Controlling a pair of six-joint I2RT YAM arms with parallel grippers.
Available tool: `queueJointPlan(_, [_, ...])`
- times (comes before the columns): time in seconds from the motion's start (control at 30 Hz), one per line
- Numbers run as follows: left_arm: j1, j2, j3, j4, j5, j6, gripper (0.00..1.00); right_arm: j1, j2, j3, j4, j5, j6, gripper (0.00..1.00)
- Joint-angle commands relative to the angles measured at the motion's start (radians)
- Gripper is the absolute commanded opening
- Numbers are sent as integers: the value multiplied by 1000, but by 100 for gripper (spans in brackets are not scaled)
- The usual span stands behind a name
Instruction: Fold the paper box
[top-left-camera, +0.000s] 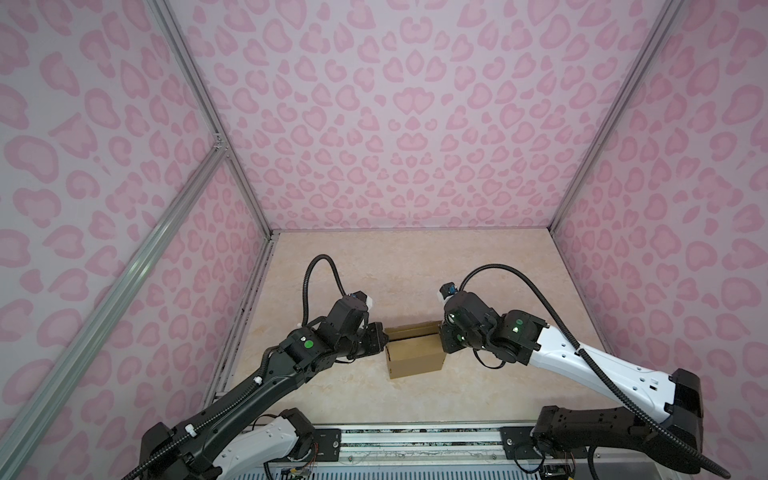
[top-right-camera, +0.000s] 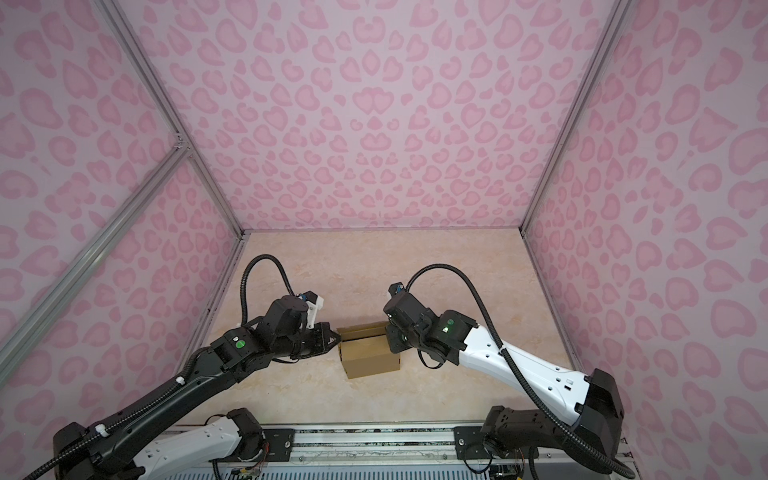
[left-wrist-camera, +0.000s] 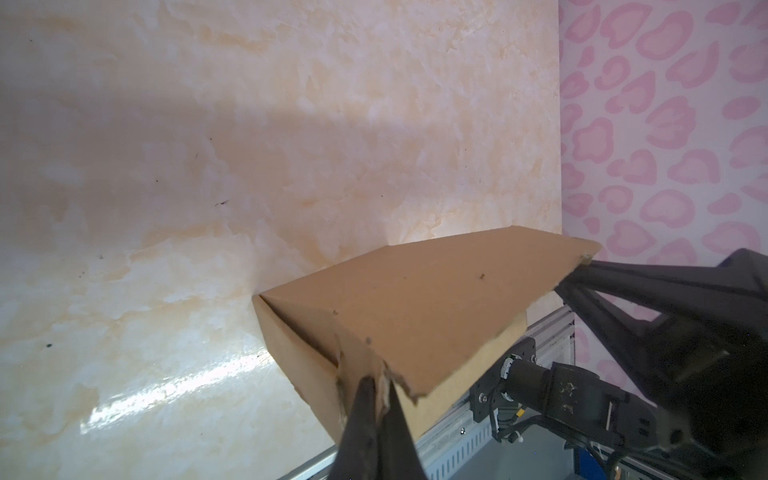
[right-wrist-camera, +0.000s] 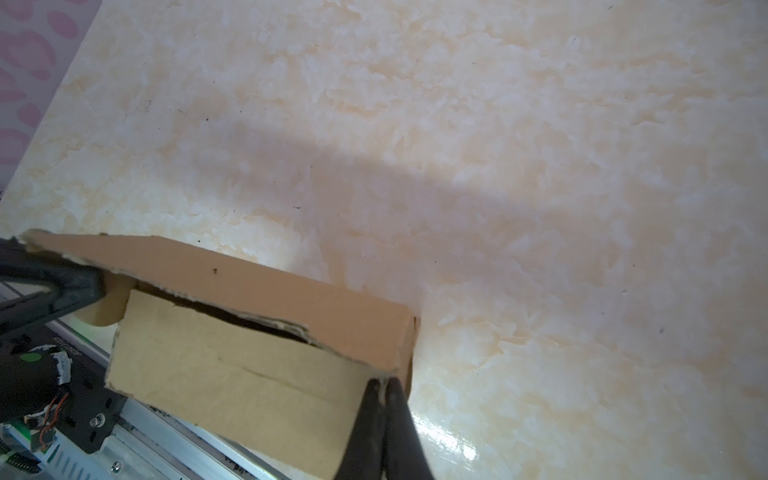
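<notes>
The left arm (top-left-camera: 249, 386) and right arm (top-left-camera: 602, 365) are reaching inward, left gripper (top-left-camera: 385, 339) and right gripper (top-left-camera: 442, 335) pinching tightly closed

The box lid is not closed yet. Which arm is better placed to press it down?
Probably the left. The left gripper and right gripper each pinch a corner of the box lid, but the lid gapes above the front wall at the left gripper's end and nearly meets it at the right.

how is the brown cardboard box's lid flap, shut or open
Ajar: the brown cardboard box's lid flap shows a dark gap beneath; left gripper and right gripper pinch its corners.
</notes>
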Motion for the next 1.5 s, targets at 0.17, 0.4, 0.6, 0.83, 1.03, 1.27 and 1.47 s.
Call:
queueJointPlan(0.17, [1,-6,-20,-15,15,15,6,-24,-18,0,7,-86,2,6])
queueJointPlan(0.4, [0,-5,-20,-15,17,20,6,-59,-41,12,-4,-110,0,6])
queueJointPlan(0.6, [-1,-12,-22,-11,14,17,5,-62,-32,-7,25,-157,27,6])
queueJointPlan(0.83, [-4,-11,-24,-9,15,21,5,-64,-25,-12,21,-178,58,5])
queueJointPlan(1.03, [-9,-9,-25,-7,12,24,4,-88,-30,-21,36,-246,83,5])
queueJointPlan(1.27, [-14,-15,-27,-8,3,27,4,-124,-56,-43,58,-296,107,4])
queueJointPlan(1.47, [-14,-19,-26,-11,1,29,4,-138,-61,-52,55,-323,109,4])
